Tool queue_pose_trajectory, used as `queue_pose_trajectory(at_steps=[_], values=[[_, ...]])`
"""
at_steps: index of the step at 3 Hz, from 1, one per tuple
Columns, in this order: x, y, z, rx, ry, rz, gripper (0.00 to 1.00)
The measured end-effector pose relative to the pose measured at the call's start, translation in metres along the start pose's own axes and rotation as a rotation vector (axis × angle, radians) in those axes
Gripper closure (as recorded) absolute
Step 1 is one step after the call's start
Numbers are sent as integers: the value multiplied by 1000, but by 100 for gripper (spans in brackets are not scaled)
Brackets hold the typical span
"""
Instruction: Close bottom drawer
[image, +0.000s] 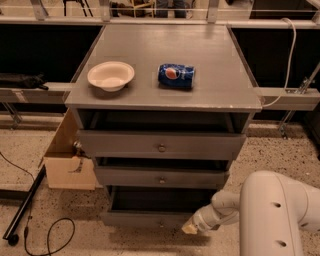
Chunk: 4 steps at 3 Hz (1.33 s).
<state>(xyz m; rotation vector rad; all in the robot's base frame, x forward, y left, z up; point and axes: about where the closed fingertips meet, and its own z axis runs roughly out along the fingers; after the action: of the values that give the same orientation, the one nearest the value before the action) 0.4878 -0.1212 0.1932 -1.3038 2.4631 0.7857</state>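
The bottom drawer (145, 218) is the lowest of three grey drawers and stands pulled out, its dark interior showing above its flat front. Its small knob (161, 223) is faintly visible. My gripper (190, 228) is at the end of my white arm, low at the drawer front's right end, touching or almost touching it. The middle drawer (161, 177) and top drawer (161, 145) above are also a little open.
On the grey cabinet top (220, 75) lie a white bowl (111, 75) and a blue soda can (176, 75) on its side. An open cardboard box (67, 160) stands left of the cabinet. A black pole and cable (25, 210) lie on the speckled floor.
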Motion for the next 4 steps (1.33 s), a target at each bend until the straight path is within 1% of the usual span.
queue_pose_trajectory(at_steps=[1,2,3,4], values=[[2,2,-1,-8,0,4,18],[-1,-4,9,-6,21,5,0],[-1,-4,9,-7,22,4,0],[-1,-4,9,-7,22,4,27]])
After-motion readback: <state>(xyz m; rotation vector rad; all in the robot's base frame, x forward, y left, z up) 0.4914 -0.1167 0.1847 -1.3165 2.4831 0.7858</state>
